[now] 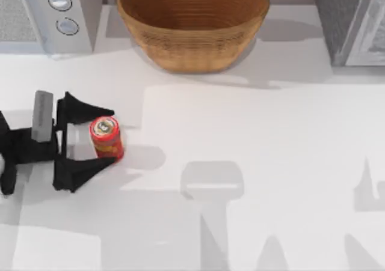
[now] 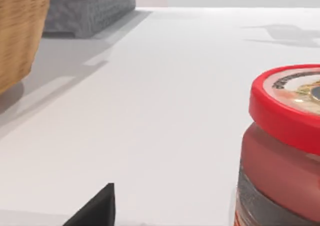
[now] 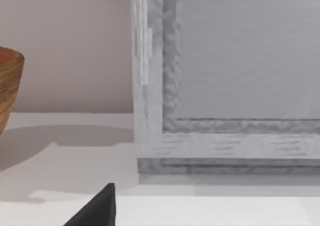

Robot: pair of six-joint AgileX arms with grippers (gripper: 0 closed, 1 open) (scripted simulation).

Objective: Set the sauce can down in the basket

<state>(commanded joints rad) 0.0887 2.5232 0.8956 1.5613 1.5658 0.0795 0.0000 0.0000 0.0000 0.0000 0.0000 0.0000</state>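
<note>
The sauce can (image 1: 107, 137) stands upright on the white table at the left, red with a yellow-orange band and a red-rimmed top. My left gripper (image 1: 110, 136) is open around it, one black finger on each side, with a small gap to the can. In the left wrist view the sauce can (image 2: 285, 151) looms close, and one black fingertip (image 2: 95, 211) shows low down. The tan wicker basket (image 1: 192, 24) sits at the back centre, well away from the can. My right arm is parked at the right, and one of its fingertips (image 3: 97, 210) points toward a grey cabinet.
A microwave (image 1: 54, 12) stands at the back left, next to the basket. A grey cabinet (image 1: 355, 18) fills the back right corner. White tabletop (image 1: 252, 163) stretches between the can and the basket.
</note>
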